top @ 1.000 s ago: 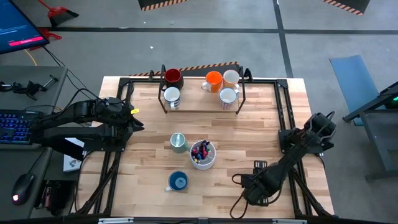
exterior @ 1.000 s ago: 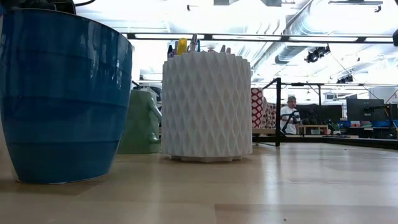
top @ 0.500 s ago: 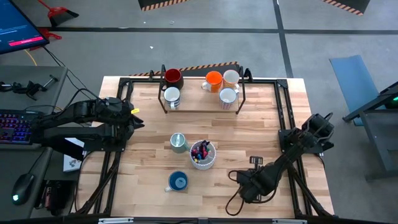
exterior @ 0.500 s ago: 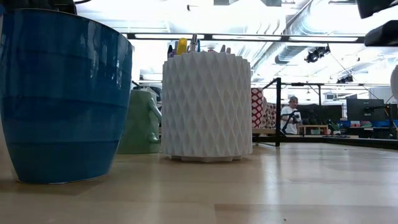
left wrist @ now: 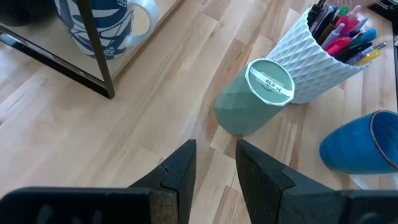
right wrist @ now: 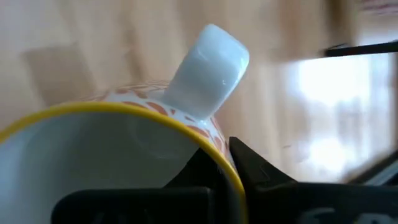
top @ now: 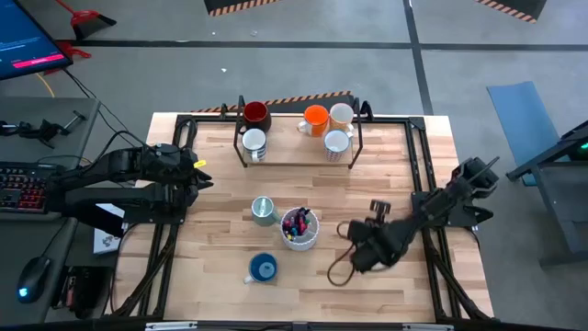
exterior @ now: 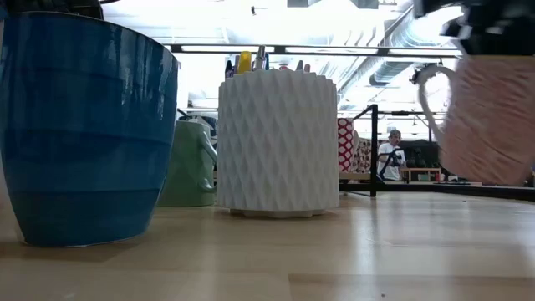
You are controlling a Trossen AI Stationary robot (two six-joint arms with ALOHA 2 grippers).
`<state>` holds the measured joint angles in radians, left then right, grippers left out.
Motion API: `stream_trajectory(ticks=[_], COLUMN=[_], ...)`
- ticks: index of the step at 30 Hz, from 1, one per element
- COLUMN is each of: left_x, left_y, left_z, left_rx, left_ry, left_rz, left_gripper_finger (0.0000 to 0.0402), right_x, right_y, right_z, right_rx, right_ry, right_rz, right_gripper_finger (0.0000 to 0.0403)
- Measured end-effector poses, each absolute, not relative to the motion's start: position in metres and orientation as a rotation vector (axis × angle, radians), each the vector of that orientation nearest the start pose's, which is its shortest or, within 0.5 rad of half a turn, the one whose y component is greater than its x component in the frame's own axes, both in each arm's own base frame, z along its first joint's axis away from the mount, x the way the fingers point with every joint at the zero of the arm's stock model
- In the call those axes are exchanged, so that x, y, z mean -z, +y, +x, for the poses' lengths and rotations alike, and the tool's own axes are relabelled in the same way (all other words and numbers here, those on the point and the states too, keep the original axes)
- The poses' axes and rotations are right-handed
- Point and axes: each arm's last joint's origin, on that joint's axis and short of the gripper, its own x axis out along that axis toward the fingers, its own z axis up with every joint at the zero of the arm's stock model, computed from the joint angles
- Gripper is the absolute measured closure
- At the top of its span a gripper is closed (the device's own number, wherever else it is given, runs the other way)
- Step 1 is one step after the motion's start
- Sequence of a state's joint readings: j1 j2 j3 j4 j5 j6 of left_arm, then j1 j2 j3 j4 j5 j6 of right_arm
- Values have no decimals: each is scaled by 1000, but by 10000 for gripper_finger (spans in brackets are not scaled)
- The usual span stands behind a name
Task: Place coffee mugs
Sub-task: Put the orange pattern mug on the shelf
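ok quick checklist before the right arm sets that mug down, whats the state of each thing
1. Grip: right gripper pinches the rim of the patterned mug, its fingers astride the wall. Ok.
2. Mug off the table: in the low view the patterned mug hangs above the wood. Ok.
3. Bare wood under the carried mug, right of the pen cup: ok.
4. Rack space: the dark red, orange and three white mugs are on it; whether a free spot is left, cannot tell.
5. Left gripper: open, empty, back at the table's left edge. Ok.
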<state>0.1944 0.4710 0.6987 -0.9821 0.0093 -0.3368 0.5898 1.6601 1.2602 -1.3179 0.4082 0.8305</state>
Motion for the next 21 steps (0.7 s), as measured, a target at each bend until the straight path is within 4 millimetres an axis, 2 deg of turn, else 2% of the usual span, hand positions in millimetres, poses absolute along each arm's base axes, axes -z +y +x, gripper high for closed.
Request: stream_trajectory(ticks=[5, 9, 21], left_x=[-271, -271, -271], left_y=[15, 15, 15], left_z=[79, 79, 79], left_rx=[-297, -289, -289], left_ry=[718, 721, 720], left_rz=[-385, -365, -364], left_gripper_finger=[298, 298, 298], right_x=[-264, -287, -325], right_y=[109, 75, -24], right_z=[235, 240, 296], right_rx=[533, 544, 417], right_ry=[1273, 1157, 777], right_rz=[-182, -173, -318], right_gripper_finger=[402, 402, 403])
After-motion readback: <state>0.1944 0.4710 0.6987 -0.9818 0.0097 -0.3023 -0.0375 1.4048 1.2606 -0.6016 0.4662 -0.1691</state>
